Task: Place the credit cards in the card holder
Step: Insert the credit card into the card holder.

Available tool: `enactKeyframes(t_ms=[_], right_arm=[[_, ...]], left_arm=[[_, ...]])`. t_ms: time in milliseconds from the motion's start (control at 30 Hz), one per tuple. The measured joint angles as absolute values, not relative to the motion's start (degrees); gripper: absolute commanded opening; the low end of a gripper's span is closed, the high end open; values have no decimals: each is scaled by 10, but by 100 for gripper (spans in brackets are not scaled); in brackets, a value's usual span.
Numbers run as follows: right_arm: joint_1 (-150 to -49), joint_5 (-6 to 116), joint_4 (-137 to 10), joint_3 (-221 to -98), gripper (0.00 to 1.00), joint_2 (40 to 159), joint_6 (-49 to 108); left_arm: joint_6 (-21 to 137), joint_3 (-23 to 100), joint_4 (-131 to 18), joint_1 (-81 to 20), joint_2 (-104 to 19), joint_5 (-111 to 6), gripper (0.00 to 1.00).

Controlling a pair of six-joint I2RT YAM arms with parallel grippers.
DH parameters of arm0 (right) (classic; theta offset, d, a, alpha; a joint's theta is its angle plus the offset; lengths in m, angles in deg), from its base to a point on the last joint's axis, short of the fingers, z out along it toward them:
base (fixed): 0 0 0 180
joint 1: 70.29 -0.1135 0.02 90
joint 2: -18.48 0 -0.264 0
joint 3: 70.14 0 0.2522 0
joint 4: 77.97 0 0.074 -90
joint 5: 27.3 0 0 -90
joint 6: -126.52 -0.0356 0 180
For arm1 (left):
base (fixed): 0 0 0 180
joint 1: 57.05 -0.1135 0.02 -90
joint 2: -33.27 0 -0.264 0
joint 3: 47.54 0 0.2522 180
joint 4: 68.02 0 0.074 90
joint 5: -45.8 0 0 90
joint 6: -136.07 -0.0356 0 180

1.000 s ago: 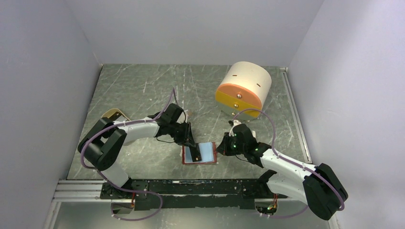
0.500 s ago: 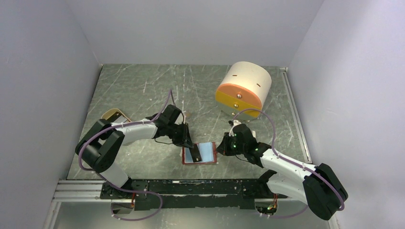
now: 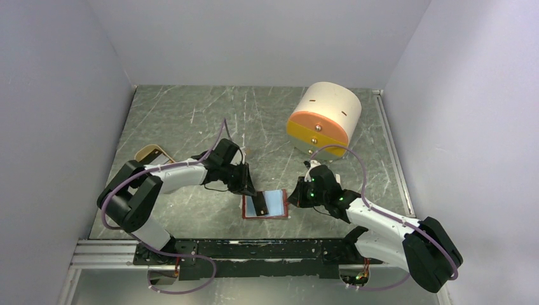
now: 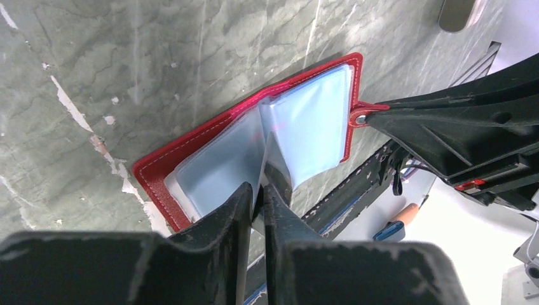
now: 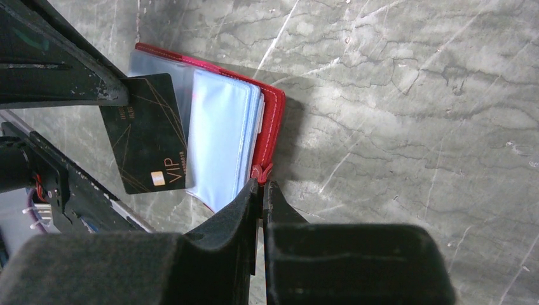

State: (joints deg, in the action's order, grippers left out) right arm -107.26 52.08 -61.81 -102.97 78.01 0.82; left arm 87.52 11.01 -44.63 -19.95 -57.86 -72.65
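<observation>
The card holder (image 3: 273,204), a red wallet with pale blue pockets, lies open on the table near the front edge. My left gripper (image 3: 253,197) is shut on a black credit card (image 5: 149,136) marked VIP. It holds the card on edge over the pockets near the fold (image 4: 278,176). In the left wrist view the fingertips (image 4: 251,194) pinch the card's near edge. My right gripper (image 5: 261,185) is shut on the wallet's red snap tab (image 5: 259,171) at its right side. Whether the card's tip has gone into a pocket is hidden.
A big cream-and-orange cylinder (image 3: 324,117) lies at the back right. A beige oval tray (image 3: 151,153) shows behind the left arm's elbow. The black mounting rail (image 3: 254,249) runs along the near edge just in front of the wallet, and grey walls close in the table.
The left arm's elbow has swung slightly left and toward the front. Its jaws have tightened a little on the card. The wallet and the right arm have stayed put.
</observation>
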Motion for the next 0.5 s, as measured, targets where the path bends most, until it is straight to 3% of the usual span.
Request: enactKeyframes(t_ms=[133,500], right_arm=[[-1073,520,-618,-1030,7,780,8],[-1073,517,-624,-1030,7,781,8]], left_arm=[[876,105,-446,-202,-578,-727,9],[858,123,-446,-203,-618,-742,9]])
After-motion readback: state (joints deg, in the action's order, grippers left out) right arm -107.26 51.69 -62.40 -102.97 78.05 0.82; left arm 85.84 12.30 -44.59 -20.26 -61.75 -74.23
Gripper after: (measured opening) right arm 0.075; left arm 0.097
